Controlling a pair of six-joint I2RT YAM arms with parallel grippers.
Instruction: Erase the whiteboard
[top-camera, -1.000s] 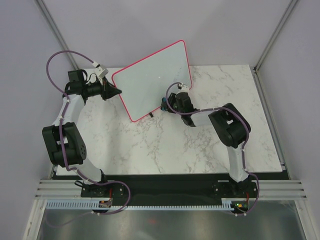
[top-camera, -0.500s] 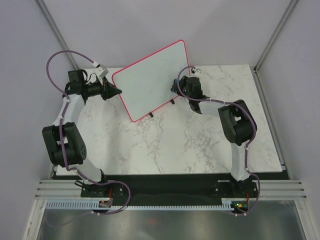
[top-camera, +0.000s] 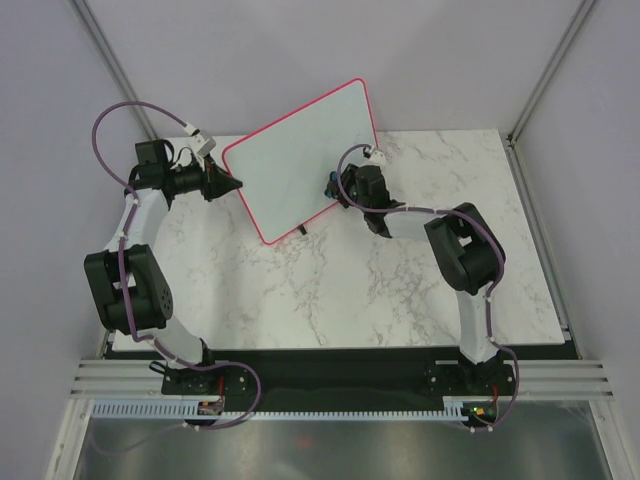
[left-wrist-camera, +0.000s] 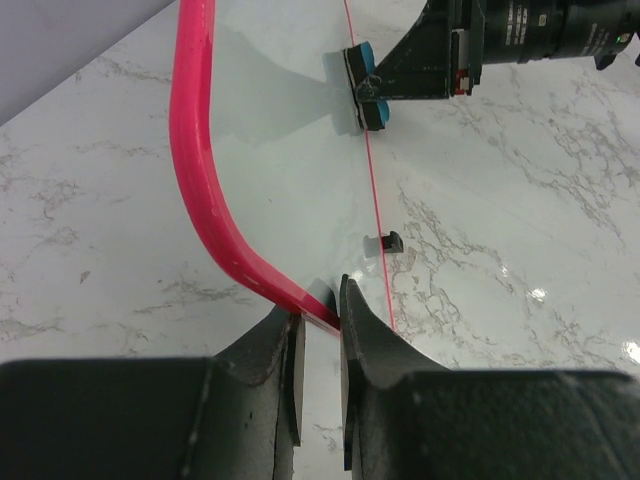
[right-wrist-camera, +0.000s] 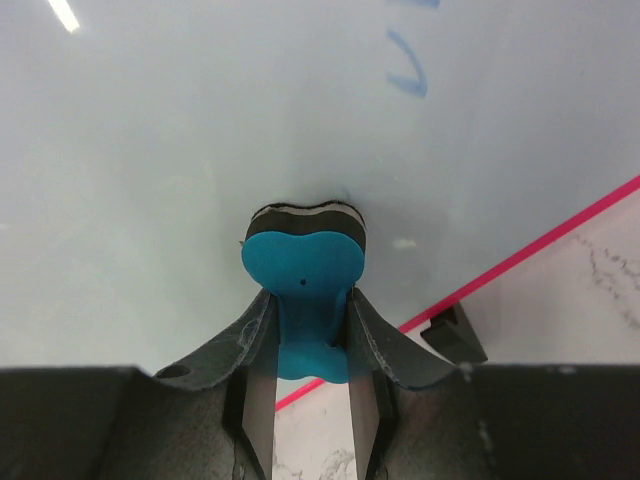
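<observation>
Bench (top-camera: 400, 290): white marble-pattern top, both arm bases at its near edge.

Whiteboard (top-camera: 295, 160): over the far centre-left of the bench, tipped up at an angle and rotated. Its top right corner is the highest point in the overhead view. The lower edge is down by the bench surface. Thin pink-red frame, rounded corners. The surface reads mostly blank from above.

Left arm: reaches in from the left toward the board's left corner.

Right arm: bent across from the right toward the board's lower right area.

Left end effector (left-wrist-camera: 318, 310): closed on the whiteboard. One finger sits on each side of the pink frame at the rounded corner.

Right end effector (right-wrist-camera: 305, 300): closed on a blue eraser (right-wrist-camera: 303, 265), gripped by its narrow stem between the two fingers. The dark pad face of the eraser is pressed flat against the board surface, near the lower frame edge. The left wrist view shows the same contact from the side.

Black foot (right-wrist-camera: 455, 335): small, under the board's lower edge, just beside the eraser position.

Blue mark (right-wrist-camera: 410, 68): short stroke of handwriting on the board above and right of the eraser. A second trace is cut off at the top edge of the right wrist view and cannot be read.
</observation>
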